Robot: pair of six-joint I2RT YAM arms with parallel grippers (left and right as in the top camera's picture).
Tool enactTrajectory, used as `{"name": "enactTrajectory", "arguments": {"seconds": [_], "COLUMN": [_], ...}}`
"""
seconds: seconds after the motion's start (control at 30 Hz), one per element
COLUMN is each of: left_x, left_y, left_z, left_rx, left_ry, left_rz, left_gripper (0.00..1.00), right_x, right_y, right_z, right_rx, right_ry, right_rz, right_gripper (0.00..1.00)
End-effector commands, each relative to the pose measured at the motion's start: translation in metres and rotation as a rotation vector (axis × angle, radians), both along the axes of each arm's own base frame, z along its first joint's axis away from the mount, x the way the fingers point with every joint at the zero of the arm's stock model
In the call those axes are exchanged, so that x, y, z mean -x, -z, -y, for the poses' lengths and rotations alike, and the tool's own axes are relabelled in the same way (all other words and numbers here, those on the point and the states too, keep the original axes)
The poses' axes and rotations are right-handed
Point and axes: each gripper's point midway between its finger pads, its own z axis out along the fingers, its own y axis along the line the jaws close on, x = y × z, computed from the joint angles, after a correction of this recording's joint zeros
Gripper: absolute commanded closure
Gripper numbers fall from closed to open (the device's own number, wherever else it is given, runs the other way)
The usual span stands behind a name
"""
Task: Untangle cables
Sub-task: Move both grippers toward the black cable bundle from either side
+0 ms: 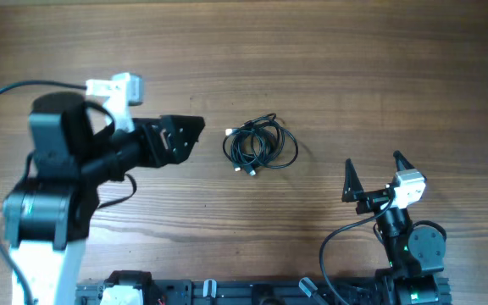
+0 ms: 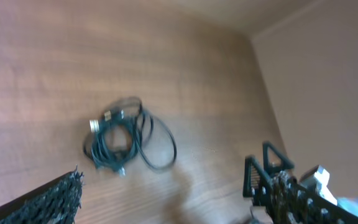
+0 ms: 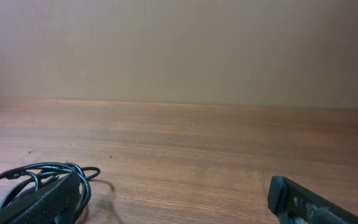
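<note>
- 1 tight bundle of cables (image 1: 259, 146) lies mid-way across the table (image 1: 329, 59), loops overlapping, nothing touching it.
- Left gripper (image 1: 195, 135) hovers just beside the bundle, jaws spread and empty. I judge it's not yet lined up for a first grab.
- Right gripper (image 1: 374, 167) sits near its base, spread wide and empty, probably ready to take the opposite side.

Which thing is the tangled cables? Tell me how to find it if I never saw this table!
Look near the middle of the wooden table, between the left gripper and the right gripper. A small bundle of thin black cables lies there, looped in rings with little pale plugs. Unlike the thicker black wires, it is joined to no arm.
</note>
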Motion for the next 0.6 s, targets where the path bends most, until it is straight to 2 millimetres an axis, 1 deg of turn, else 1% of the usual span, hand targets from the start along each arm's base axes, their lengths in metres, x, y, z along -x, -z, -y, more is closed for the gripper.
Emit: {"name": "enactTrajectory", "arguments": {"seconds": [0.0, 0.03, 0.07, 0.1, 0.13, 0.17, 0.2, 0.23, 0.3, 0.33, 0.37, 0.4, 0.47, 0.57], "left_x": [-0.002, -0.003, -0.003, -0.005, -0.007, -0.009, -0.011, -0.012, -0.011, -0.011, -0.011, -0.010, -0.010, -0.011], "left_y": [0.023, 0.039, 0.050, 0.060, 0.070, 0.075, 0.081, 0.083, 0.088, 0.089, 0.089, 0.089, 0.090, 0.091], "left_z": [0.013, 0.015, 0.016, 0.016, 0.016, 0.017, 0.017, 0.017, 0.019, 0.019, 0.020, 0.020, 0.020, 0.022], "left_rx": [-0.005, -0.033, -0.063, -0.098, -0.135, -0.148, -0.150, -0.147, -0.149, -0.150, -0.152, -0.153, -0.152, -0.150], "left_ry": [0.083, 0.085, 0.084, 0.078, 0.072, 0.071, 0.072, 0.068, 0.077, 0.079, 0.082, 0.084, 0.084, 0.088], "left_rz": [-0.105, -0.169, -0.210, -0.238, -0.263, -0.275, -0.296, -0.309, -0.333, -0.333, -0.330, -0.331, -0.334, -0.341], "left_gripper": [0.00, 0.00, 0.00, 0.00, 0.00, 0.00, 0.00, 0.00, 0.00, 0.00, 0.00, 0.00, 0.00, 0.00], "right_x": [-0.001, 0.001, 0.006, 0.011, 0.016, 0.016, 0.013, 0.016, 0.032, 0.036, 0.037, 0.032, 0.023, 0.005], "right_y": [-0.004, -0.016, -0.028, -0.031, -0.027, -0.025, -0.032, -0.048, -0.097, -0.112, -0.123, -0.122, -0.112, -0.096], "right_z": [0.004, -0.002, -0.019, -0.033, -0.044, -0.045, -0.038, -0.039, -0.040, -0.039, -0.039, -0.034, -0.030, -0.036], "right_rx": [-0.009, -0.071, -0.213, -0.342, -0.477, -0.641, -0.783, -0.806, -0.753, -0.712, -0.637, -0.584, -0.515, -0.482], "right_ry": [0.025, -0.010, -0.123, -0.216, -0.283, -0.292, -0.260, -0.296, -0.381, -0.382, -0.352, -0.277, -0.183, -0.133], "right_rz": [0.018, 0.055, 0.068, 0.032, -0.040, -0.105, -0.111, -0.056, 0.134, 0.167, 0.154, 0.066, -0.124, -0.425], "right_gripper": [0.00, 0.00, 0.00, 0.00, 0.00, 0.00, 0.00, 0.00, 0.00, 0.00, 0.00, 0.00, 0.00, 0.00]}}
